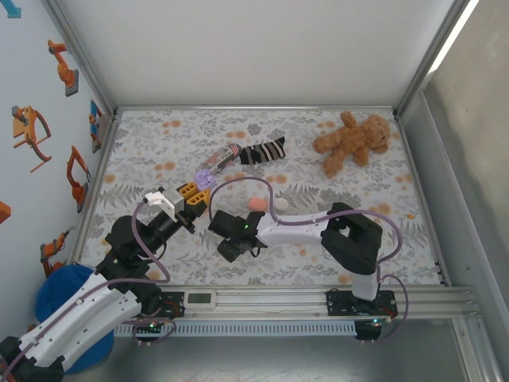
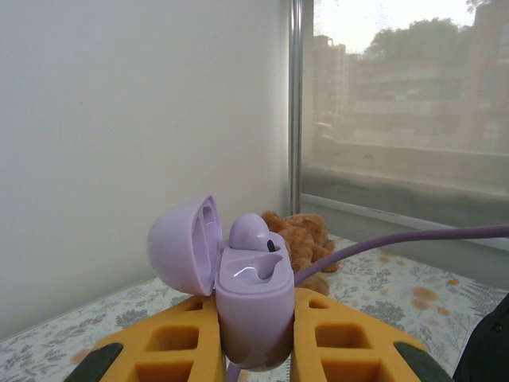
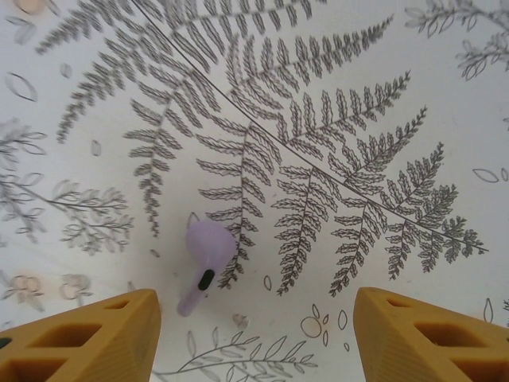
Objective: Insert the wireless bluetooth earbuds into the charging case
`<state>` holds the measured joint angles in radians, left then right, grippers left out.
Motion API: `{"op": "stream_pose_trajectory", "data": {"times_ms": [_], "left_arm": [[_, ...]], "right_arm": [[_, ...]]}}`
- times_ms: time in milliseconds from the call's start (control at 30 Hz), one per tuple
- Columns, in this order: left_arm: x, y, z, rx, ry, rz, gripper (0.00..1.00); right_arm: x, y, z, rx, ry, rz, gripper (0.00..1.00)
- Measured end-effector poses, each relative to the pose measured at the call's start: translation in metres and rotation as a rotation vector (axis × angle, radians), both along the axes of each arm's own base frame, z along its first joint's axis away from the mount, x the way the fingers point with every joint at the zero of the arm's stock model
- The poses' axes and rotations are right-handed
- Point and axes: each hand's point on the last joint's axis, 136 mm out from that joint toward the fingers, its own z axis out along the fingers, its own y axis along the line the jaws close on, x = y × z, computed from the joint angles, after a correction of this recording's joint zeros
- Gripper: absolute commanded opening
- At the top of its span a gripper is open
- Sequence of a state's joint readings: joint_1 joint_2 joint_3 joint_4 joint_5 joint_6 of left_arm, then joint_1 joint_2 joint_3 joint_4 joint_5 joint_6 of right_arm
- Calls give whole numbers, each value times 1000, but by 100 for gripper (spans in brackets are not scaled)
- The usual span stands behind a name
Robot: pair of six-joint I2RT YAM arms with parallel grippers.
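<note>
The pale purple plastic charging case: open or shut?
Open: the pale purple charging case has its lid swung back, one purple earbud seated.

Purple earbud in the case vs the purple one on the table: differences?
The cased earbud sits in a well of the open purple charging case, which the left tool clamps; the loose earbud lies on the fern-print cloth, untouched between the jaws of the open right tool. The cased earbud's stem is hidden; the loose earbud's shows fully. Both are pale purple.

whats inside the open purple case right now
One purple earbud sits in the far socket of the case; the near socket is empty. The left claw covers the case's lower part, and the earbud's stem is hidden in its socket.
</note>
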<state>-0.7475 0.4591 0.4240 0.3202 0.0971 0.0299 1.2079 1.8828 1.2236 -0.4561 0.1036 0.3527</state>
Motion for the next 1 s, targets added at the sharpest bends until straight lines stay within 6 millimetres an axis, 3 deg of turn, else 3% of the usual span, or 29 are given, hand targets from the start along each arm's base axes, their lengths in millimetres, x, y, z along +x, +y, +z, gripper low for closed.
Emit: {"op": "stream_pose_trajectory", "data": {"times_ms": [133,233,600,800,1000], "left_arm": [[-1,1,1,-3,-2,0,0],[-1,1,1,-4,-3,0,0],[-1,1,1,-3,-3,0,0],[-1,1,1,-3,-3,0,0],[-1,1,1,-3,-3,0,0]], "right_arm": [[-2,6,23,67,6,-7,64],[-4,8,29,96,27,-26,62],[-4,13,16,115,145,-99,53],[-2,16,1,83,162,-105,52],[4,22,-2,82,162,-111,47]]}}
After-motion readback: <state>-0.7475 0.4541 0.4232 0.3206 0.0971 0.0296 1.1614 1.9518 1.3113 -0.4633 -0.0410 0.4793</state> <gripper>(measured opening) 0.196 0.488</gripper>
